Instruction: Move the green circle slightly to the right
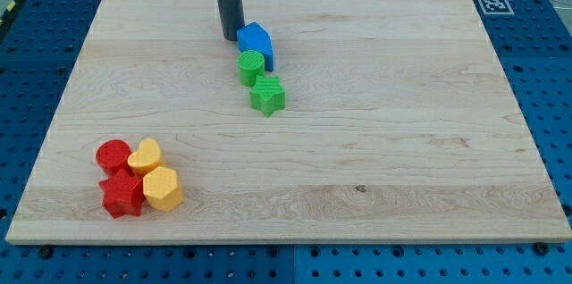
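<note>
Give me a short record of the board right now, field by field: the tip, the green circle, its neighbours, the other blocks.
tip: my tip, at the blue block's left edge
target: green circle, centre top
neighbours: blue block above it, green star below it
far cluster: red circle, yellow heart, red star, yellow hexagon, bottom left
surface: wooden board

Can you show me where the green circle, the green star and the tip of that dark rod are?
green circle [251, 66], camera view, on its top face.
green star [267, 95], camera view, on its top face.
my tip [231, 37], camera view, the rod's very end, left of the blue block [256, 41].
</note>
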Tool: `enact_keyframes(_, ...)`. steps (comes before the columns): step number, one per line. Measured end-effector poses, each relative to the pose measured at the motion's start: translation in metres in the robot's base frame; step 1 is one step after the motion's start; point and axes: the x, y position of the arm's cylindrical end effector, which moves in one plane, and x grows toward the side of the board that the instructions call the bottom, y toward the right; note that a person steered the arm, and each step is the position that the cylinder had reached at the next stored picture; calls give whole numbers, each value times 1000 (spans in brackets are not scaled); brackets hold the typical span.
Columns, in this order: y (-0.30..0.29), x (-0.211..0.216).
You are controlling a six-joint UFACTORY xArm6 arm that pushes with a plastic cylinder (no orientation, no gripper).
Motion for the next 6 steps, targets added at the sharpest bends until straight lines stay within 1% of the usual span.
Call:
enact_keyframes(1,-37,14)
enact_keyframes(2,-34,36)
enact_keyframes(4,-7,76)
enact_keyframes(5,7,88)
enact_keyframes(6,-2,88)
